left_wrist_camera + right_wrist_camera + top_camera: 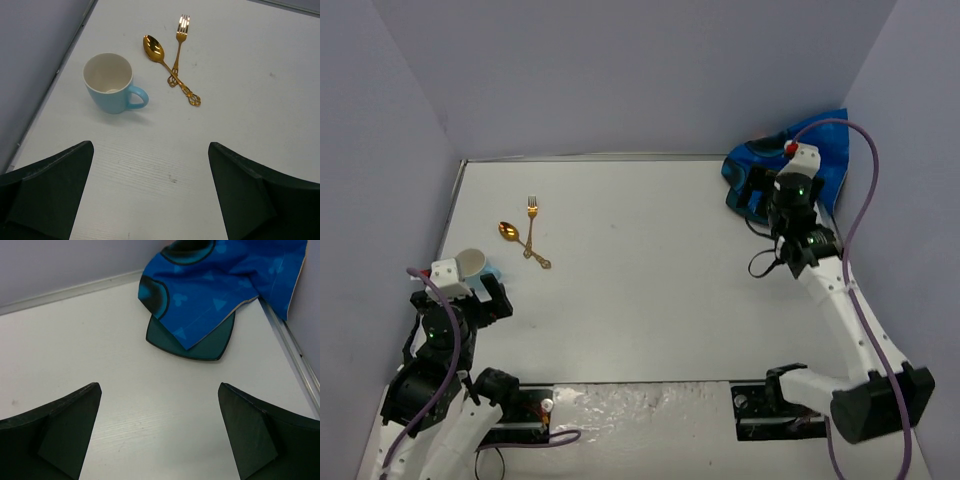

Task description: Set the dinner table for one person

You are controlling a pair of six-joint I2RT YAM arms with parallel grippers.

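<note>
The white dinner table [650, 290] fills the top view. A light-blue mug [111, 85], white inside, stands upright near the table's left edge, handle to the right; it also shows in the top view [470, 263]. A gold spoon [156, 50] and gold fork [181, 37] lie with crossed handles beyond it. My left gripper [150, 150] is open and empty, just short of the mug. My right gripper [159, 390] is open and empty, in front of a dark teal plate [205, 346] that is half covered by a crumpled blue printed cloth [220, 285].
Grey walls close in the table on the left, far and right sides. The table's metal rim [292, 350] runs close beside the plate and cloth at the far right corner. The arm bases stand at the near edge.
</note>
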